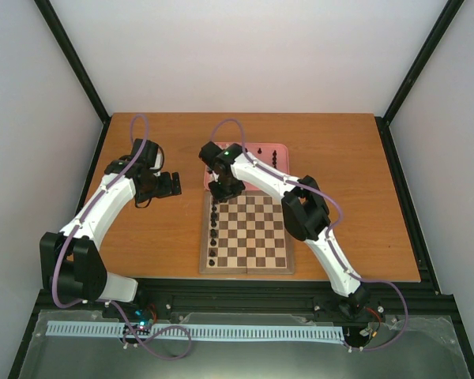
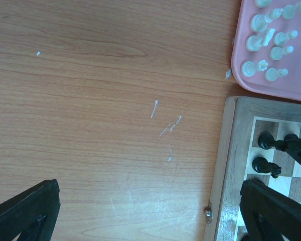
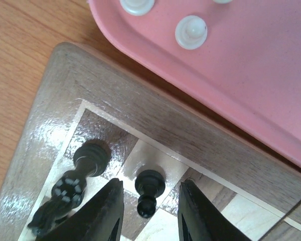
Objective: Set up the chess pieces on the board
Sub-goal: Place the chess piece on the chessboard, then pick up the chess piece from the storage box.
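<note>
Top external is giving us the whole cell. A warm orange-brown wooden table is sitting between plain white walls, with black frame posts slanting up at the far corners. The board is lying at the near middle of the table. A pink tray is sitting right at its far edge, and we cannot tell from here whether the two are touching. Black pieces are standing in a line down the board's left side.

From the left wrist we are seeing wood grain crossed by pale scratches, and white pieces are crowding the tray's corner. The left gripper is hovering over bare wood just left of the board, with its jaws spread wide and nothing between them.

From the right wrist we are looking at the board's glossy far-left corner, where the brown border is catching the light. The right gripper is hanging low there with its fingers partly apart, straddling a black pawn that is standing upright on a light square. A sliver of board is showing on either side of the pawn, so the fingers are gripping nothing. More black pieces are standing just beside it, along the board's edge.
</note>
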Available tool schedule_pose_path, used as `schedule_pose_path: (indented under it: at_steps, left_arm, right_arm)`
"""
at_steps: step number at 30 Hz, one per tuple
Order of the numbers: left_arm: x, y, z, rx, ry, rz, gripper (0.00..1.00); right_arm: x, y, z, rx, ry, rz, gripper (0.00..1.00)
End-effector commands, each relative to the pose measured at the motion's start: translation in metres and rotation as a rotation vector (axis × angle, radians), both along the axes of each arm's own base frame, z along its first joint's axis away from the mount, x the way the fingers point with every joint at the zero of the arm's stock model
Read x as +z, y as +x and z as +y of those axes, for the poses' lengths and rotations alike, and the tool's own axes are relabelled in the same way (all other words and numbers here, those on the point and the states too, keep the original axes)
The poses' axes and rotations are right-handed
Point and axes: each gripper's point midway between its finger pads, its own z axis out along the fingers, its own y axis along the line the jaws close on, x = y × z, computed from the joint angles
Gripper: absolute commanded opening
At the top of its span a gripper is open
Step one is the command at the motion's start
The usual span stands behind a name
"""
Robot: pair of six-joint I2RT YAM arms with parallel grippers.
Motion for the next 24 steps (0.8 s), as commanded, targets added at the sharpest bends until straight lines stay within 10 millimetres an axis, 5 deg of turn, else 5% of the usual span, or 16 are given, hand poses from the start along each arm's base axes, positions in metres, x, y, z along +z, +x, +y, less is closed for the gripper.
schedule_pose_path:
  at_steps: [1, 8, 13, 18, 24]
  left_arm:
    - [0.008, 0.008, -0.002, -0.009, -0.007, -0.036, 1.00]
    - [0.008, 0.008, -0.002, -0.009, -0.008, -0.035, 1.00]
    - [0.008, 0.008, -0.002, -0.010, -0.011, -0.036, 1.00]
    - [0.008, 0.009, -0.003, -0.012, -0.017, -0.037, 1.00]
    - [0.009, 0.008, -0.003, -0.012, -0.013, -0.037, 1.00]
  right_arm:
    - [0.038, 0.002, 0.003, 0.023, 0.059, -0.054, 0.32]
    - [0.062, 0.008, -0.004, 0.011, 0.070, -0.106, 0.33]
    - [0.097, 0.022, -0.018, -0.029, 0.094, -0.185, 0.36]
    - [0.105, 0.056, -0.071, -0.179, 0.065, -0.211, 0.36]
    - [0.068, 0.085, -0.149, -0.332, -0.032, -0.167, 0.36]
